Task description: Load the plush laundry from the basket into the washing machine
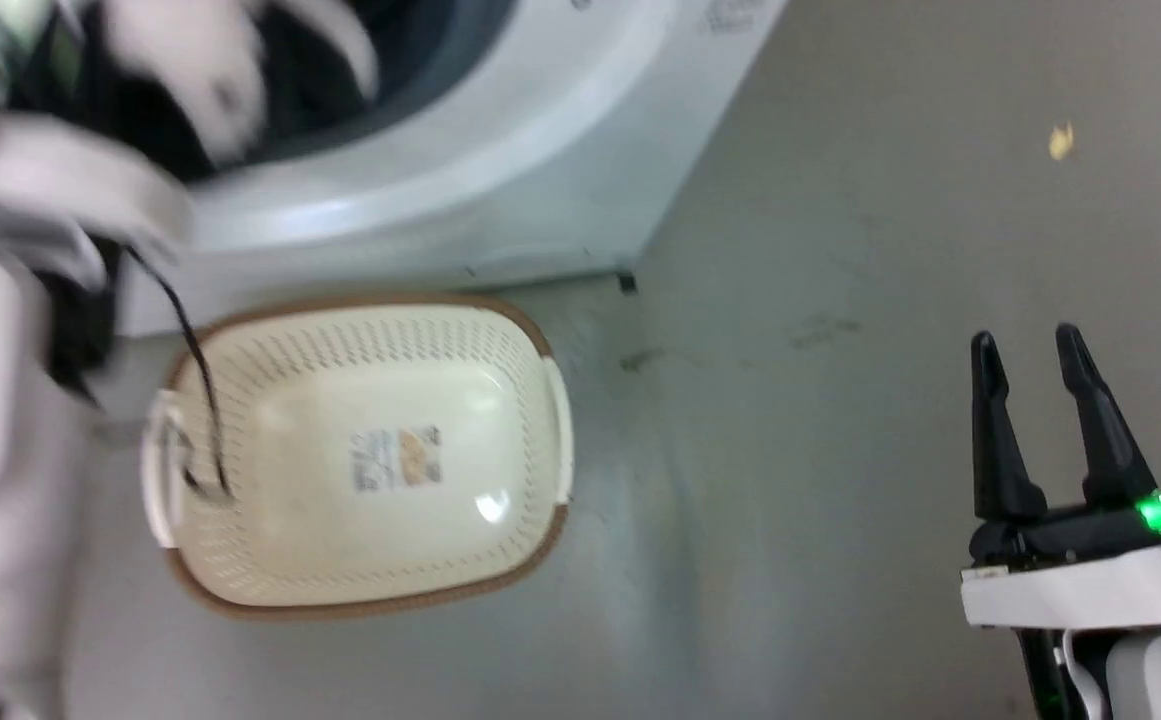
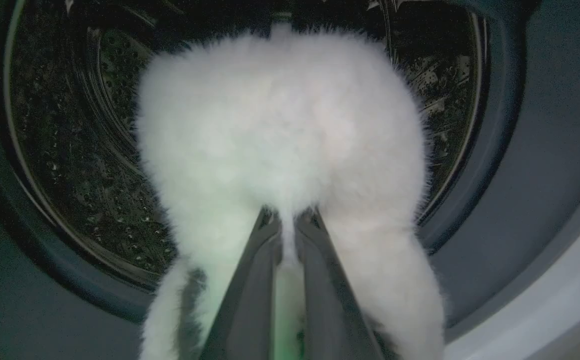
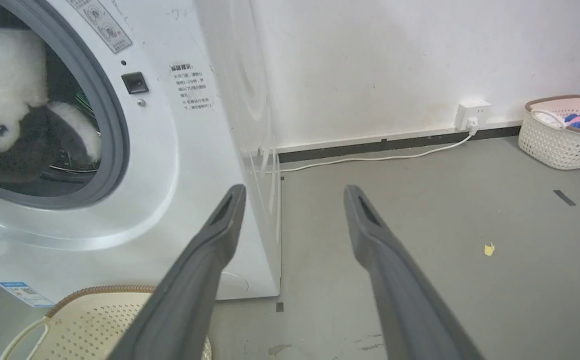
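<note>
The plush panda (image 2: 280,125) hangs in the mouth of the washing machine (image 3: 170,165), its white fur in front of the steel drum (image 2: 70,150). My left gripper (image 2: 290,216) is shut on that fur. From the right wrist view the panda (image 3: 5,85) is partly inside the grey-ringed opening. In the head view it is a white and black blur (image 1: 200,70) at the opening. The cream basket (image 1: 500,400) lies on the floor before the washer (image 1: 500,180) with just its label inside. My right gripper (image 1: 1030,345) (image 3: 293,192) stands open over bare floor, to the right of the basket (image 3: 85,325).
A dark cable (image 1: 202,390) hangs from my left arm over the basket's left side. A second white basket (image 3: 564,135) with coloured clothes stands by the wall at far right. A wall socket (image 3: 473,114) feeds a white cord along the skirting. A yellow scrap (image 3: 489,248) lies on the grey floor.
</note>
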Controlling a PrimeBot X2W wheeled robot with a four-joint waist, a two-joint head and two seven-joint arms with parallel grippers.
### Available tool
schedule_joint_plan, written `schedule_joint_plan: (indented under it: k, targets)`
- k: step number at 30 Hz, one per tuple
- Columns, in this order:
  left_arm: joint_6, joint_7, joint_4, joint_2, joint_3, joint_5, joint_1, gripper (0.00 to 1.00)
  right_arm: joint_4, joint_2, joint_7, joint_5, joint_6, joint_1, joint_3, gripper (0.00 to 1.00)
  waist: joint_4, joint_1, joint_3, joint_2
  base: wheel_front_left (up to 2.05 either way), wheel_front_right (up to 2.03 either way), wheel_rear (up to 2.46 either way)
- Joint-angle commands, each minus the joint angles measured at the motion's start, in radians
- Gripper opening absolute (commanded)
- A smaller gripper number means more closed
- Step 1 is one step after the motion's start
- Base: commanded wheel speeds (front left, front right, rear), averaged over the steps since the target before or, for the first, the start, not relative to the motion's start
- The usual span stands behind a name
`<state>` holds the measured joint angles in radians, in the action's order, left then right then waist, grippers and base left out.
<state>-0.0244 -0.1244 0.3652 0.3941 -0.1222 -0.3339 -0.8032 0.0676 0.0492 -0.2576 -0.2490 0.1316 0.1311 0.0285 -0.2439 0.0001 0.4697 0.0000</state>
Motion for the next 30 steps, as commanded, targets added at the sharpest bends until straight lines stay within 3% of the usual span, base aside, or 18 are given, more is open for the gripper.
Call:
schedule_joint_plan:
  k: [1,6,13,21,25,26,27,30]
  targets:
    - [-0.009,0.024,0.003,0.020,0.000,0.013,-0.064,0.00,0.005,0.001,-0.004,-0.013,-0.001,0.022,-0.003,1.00,-0.057,-0.0001,0.083,0.0000,0.00,0.00,0.00]
    - [-0.022,0.127,0.092,0.100,-0.010,0.052,-0.275,0.00,0.003,0.001,-0.004,-0.053,-0.001,0.056,-0.026,1.00,-0.112,-0.0001,0.171,0.0000,0.00,0.00,0.00]
    - [-0.020,0.198,0.293,0.132,-0.029,0.085,-0.525,0.00,-0.002,0.001,-0.004,-0.093,-0.001,0.080,-0.066,1.00,-0.168,-0.0001,0.244,0.0000,0.00,0.00,0.00]
    - [-0.029,0.269,0.482,0.157,-0.063,0.108,-0.644,0.00,0.004,0.001,-0.004,-0.117,-0.001,0.091,-0.088,1.00,-0.202,-0.0001,0.283,0.0000,0.00,0.00,0.00]
    - [-0.026,0.244,0.527,0.163,-0.082,0.126,-0.661,0.00,0.005,0.001,-0.004,-0.118,-0.001,0.090,-0.083,1.00,-0.197,-0.0001,0.285,0.0000,0.00,0.00,0.00]
    - [-0.023,0.231,0.538,0.159,-0.087,0.129,-0.660,0.65,0.004,0.001,-0.004,-0.116,-0.001,0.089,-0.080,1.00,-0.193,-0.0001,0.281,0.0000,0.00,0.00,0.00]
    - [-0.023,0.220,0.549,0.155,-0.091,0.130,-0.657,1.00,0.004,0.001,-0.004,-0.113,-0.001,0.090,-0.079,1.00,-0.189,-0.0001,0.276,0.0000,0.00,0.00,0.00]
    - [-0.029,0.181,0.580,0.143,-0.098,0.126,-0.644,1.00,0.006,0.001,-0.004,-0.100,-0.001,0.095,-0.068,1.00,-0.174,-0.0001,0.254,0.0000,0.00,0.00,0.00]
